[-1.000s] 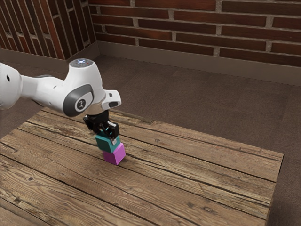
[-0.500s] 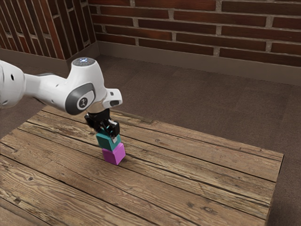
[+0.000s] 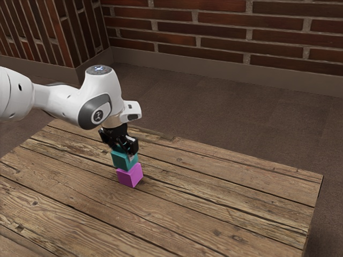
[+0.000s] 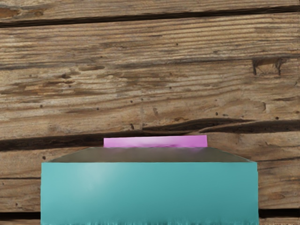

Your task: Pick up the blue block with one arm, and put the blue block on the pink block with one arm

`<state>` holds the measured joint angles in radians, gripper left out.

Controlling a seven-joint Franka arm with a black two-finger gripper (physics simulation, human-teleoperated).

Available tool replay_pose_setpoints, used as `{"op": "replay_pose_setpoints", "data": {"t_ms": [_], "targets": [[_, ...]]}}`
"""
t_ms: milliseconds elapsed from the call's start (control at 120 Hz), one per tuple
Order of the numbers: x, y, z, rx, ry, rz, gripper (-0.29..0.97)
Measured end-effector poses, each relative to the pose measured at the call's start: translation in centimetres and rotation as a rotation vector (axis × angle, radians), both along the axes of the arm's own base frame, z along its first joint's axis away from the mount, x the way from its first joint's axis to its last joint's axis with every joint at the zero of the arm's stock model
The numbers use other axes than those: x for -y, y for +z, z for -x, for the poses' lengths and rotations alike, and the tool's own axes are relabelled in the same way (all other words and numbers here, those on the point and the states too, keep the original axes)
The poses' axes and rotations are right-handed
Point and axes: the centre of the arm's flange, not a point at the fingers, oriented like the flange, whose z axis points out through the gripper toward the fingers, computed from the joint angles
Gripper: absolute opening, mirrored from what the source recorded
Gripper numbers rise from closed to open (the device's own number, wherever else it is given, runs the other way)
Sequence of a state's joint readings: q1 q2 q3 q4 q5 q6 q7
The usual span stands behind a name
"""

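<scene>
- The black gripper (image 3: 125,148) hangs straight over the blue block (image 3: 122,160), its tip overlapping the block's top edge. I cannot tell whether it is clamped on the block or clear of it.
- The blue block, teal in tone, sits on the pink block (image 3: 130,175), shifted slightly toward 11 o'clock. No gap shows between them.
- The blue block covers most of the pink block's top face.
- In the wrist view the blue block (image 4: 149,192) is cut off by the picture's edge. Beyond it, a thin strip of the pink block (image 4: 154,141) peeks out, and their contact is hidden.
- The white arm (image 3: 59,101) enters at 9 o'clock, its base out of frame.
- The wooden plank table (image 3: 225,198) is cut off at 6 and 9 o'clock.
</scene>
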<state>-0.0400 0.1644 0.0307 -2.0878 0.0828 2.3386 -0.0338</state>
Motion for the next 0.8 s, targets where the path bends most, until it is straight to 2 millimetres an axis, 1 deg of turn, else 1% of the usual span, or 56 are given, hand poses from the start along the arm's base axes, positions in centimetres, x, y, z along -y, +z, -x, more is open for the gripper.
{"op": "replay_pose_setpoints", "data": {"t_ms": [117,200,242,267,325,433,483,650,800], "targets": [[0.0,0.0,0.0,-0.002,-0.006,0.007,0.51],[0.0,0.0,0.0,-0.003,-0.011,0.01,0.56],[0.0,0.3,0.0,-0.001,-0.012,0.011,0.58],[0.0,0.9,0.0,0.005,-0.013,0.011,0.59],[-0.1,3.2,0.3,0.027,-0.015,0.011,0.62],[-0.1,8.6,0.9,0.073,-0.017,0.015,0.64],[0.0,9.8,1.2,0.07,-0.018,0.016,0.65],[0.0,10.2,1.7,0.028,-0.022,0.018,0.67],[0.1,9.5,1.7,-0.007,-0.022,0.022,0.67]]}}
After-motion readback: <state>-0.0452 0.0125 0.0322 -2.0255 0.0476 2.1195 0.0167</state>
